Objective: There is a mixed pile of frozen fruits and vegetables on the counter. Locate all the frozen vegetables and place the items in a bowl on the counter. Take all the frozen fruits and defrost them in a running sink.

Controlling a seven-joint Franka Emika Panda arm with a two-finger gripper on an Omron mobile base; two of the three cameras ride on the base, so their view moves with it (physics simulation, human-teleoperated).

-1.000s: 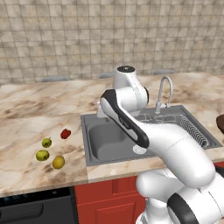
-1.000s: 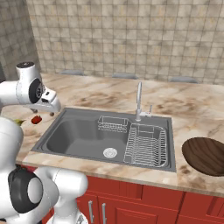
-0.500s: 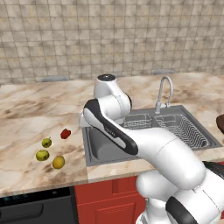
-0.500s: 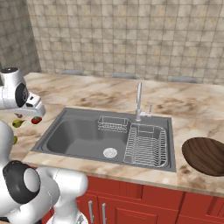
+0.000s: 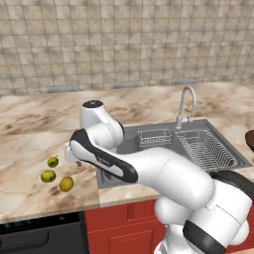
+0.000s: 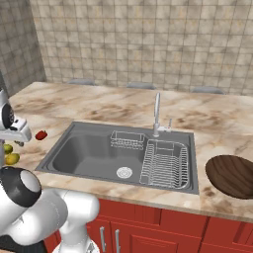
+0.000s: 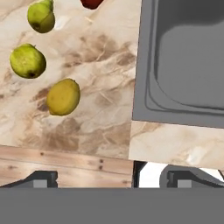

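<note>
The arm has swung from over the sink (image 5: 163,144) leftward toward the pile, and its claw (image 7: 109,177), now spread wide and holding nothing, hangs above the bench (image 7: 100,65) beside the basin's left rim. Sorting has evidently not begun. Left of the sink lie two green fruits (image 7: 27,60), a yellow-orange fruit (image 7: 63,96) and a red vegetable (image 6: 41,134). The sink holds no produce; right of it, the bowl (image 6: 232,175) appears empty.

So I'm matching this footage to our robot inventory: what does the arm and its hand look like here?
The arm is glossy white, built of thick rounded segments with dark grey-black bands at the joints and a black cap on its upper joint. No cables are visible. The hand shows two small dark grey, blocky finger tips in the hand view.
</note>
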